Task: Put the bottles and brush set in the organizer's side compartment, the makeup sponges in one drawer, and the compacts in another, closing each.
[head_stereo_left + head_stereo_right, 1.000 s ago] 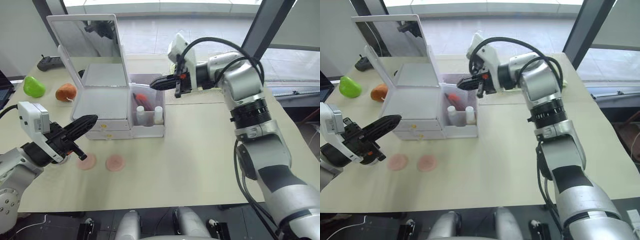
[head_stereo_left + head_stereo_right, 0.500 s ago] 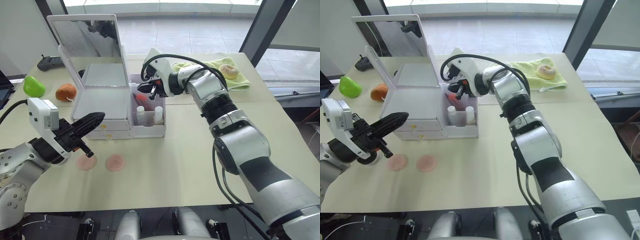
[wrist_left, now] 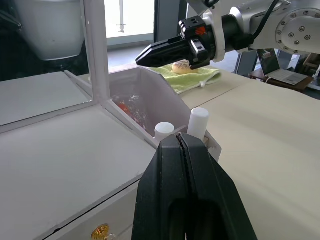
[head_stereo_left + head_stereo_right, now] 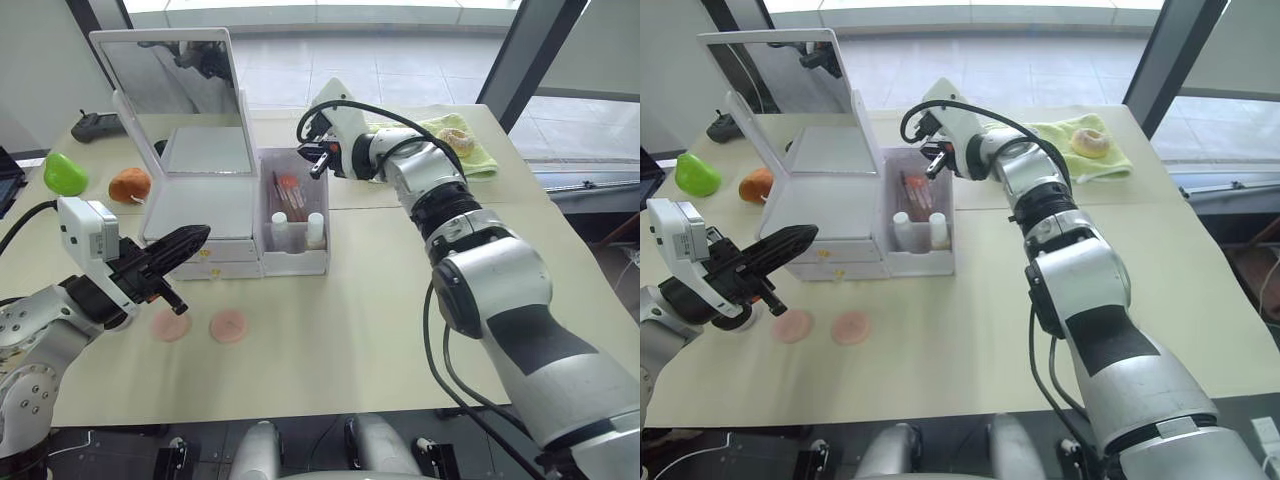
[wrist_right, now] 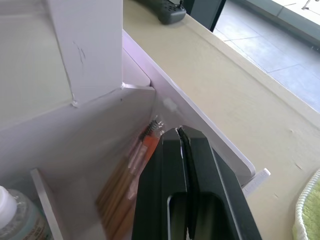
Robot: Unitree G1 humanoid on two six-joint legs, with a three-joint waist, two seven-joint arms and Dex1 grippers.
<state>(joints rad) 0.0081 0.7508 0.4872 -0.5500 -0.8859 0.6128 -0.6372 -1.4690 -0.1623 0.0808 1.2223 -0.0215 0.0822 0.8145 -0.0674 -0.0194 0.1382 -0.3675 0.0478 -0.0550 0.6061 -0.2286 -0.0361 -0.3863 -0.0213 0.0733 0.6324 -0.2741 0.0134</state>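
Two bottles and the brush set already sit in the side compartment; your sponges wait on the bench, drawers shut. Both grippers, left and right, have their fingers closed, empty.

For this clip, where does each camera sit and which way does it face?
Left eye and right eye views: on the head, looking forward and down at the table, with both arms, the organizer and makeup sponges.
Left wrist view: behind the shut left end effector, facing the side compartment and bottles; right end effector beyond.
Right wrist view: above the compartment, along its shut fingers, down onto the brush set.
Shared: the side compartment.
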